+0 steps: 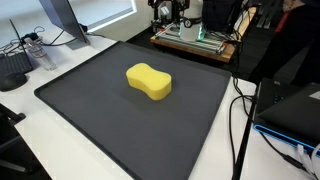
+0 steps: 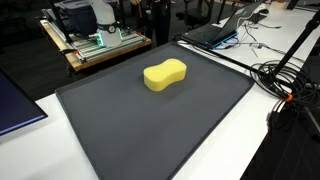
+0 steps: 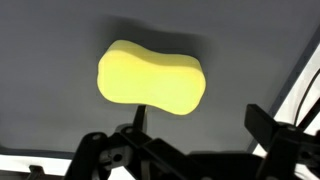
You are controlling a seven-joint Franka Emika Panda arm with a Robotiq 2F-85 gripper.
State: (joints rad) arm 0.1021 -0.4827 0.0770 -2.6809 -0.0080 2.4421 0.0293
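A yellow, peanut-shaped sponge (image 1: 148, 82) (image 2: 165, 75) lies flat on a dark grey mat (image 1: 100, 125) (image 2: 150, 135), a little toward the mat's far side. In the wrist view the sponge (image 3: 150, 78) sits above and left of centre on the mat (image 3: 245, 45). My gripper (image 3: 200, 125) comes in from the bottom edge, open, with nothing between its fingers. The left finger (image 3: 140, 118) overlaps the sponge's lower edge in the picture; it is well above the sponge and does not touch it. The gripper shows near the top edge of both exterior views.
A wooden board with electronics (image 1: 195, 42) (image 2: 95, 45) stands behind the mat. Black cables (image 1: 240, 110) (image 2: 290, 85) run along one side of the mat on the white table. A laptop (image 2: 215, 32) and a monitor (image 1: 65, 20) stand nearby.
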